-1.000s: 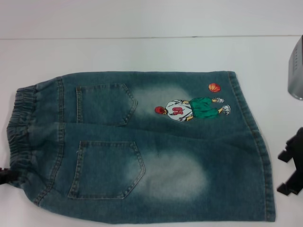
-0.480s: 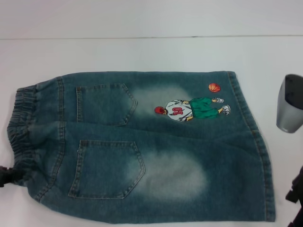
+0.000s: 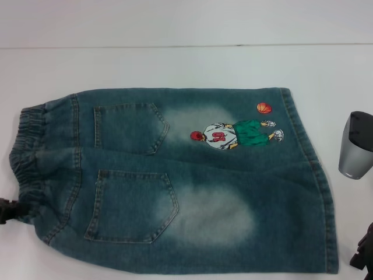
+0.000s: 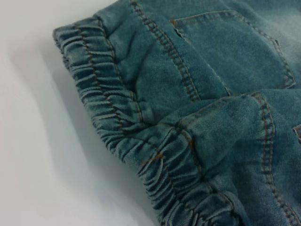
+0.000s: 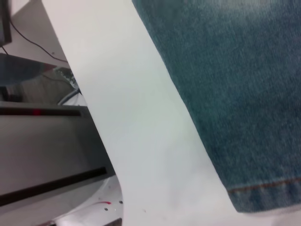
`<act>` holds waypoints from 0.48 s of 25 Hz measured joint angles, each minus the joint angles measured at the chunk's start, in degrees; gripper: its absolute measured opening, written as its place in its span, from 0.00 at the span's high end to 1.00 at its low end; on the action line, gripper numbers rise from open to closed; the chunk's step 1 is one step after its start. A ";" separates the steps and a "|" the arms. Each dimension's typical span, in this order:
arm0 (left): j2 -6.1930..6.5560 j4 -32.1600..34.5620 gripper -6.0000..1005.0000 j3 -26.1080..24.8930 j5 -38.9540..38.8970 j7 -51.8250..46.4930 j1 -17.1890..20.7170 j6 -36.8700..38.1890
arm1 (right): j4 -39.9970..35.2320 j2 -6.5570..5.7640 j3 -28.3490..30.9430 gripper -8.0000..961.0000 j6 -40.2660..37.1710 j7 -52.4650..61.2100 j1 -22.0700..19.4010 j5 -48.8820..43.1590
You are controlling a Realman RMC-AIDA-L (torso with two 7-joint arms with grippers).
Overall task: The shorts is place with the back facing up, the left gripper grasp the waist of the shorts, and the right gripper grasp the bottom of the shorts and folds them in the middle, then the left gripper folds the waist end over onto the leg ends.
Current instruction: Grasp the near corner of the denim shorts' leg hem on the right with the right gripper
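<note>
Shorts [image 3: 186, 181] flat on bench [image 3: 175, 64], unfolded; left gripper [image 3: 7, 210] touches waist [image 3: 26, 163], right gripper [image 3: 362, 256] near bottom [image 3: 317, 175]; we cannot tell either's opening; right's grasp comes next.

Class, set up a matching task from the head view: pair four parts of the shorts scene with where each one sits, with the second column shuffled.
Column 1
1. waist
2. orange ball print
3. left tool
4. right tool

Column 2
A. at the near right corner of the view, off the denim
B. at the left end of the shorts
C. near the far right hem
D. at the near corner of the waist, at the view's left edge

Pairs: 1-B, 2-C, 3-D, 4-A
</note>
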 joint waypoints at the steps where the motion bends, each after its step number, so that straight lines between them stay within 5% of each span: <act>1: 0.00 0.00 0.93 0.00 0.03 0.00 -0.02 0.01 | 0.09 -0.01 0.13 0.05 0.06 -0.15 -0.05 0.49; 12: 0.01 0.22 0.93 0.00 0.30 -0.01 -0.06 0.39 | 0.17 -0.07 0.33 0.05 0.85 -0.53 -0.10 2.58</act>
